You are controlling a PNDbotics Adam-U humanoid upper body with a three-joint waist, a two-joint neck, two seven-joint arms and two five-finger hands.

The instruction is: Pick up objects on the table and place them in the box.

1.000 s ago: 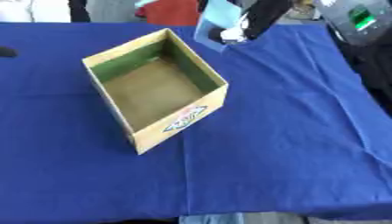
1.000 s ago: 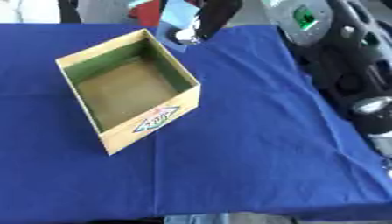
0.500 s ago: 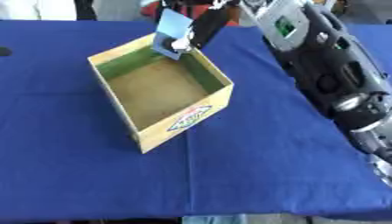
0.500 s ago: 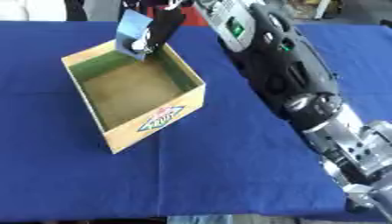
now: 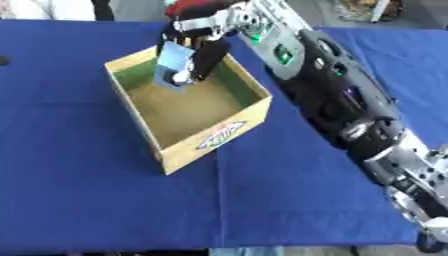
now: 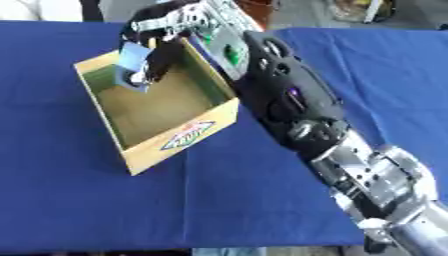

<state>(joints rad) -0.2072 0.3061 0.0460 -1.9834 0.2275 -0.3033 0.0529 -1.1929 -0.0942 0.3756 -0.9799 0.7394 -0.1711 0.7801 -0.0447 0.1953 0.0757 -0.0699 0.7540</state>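
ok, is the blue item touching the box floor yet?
Not yet. In the left eye view the right hand holds the blue item above the box, its lower edge overlapping the floor.

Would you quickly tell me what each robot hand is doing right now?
Right robot hand: shut on a light blue packet, held over the box.
Left robot hand: not in view.
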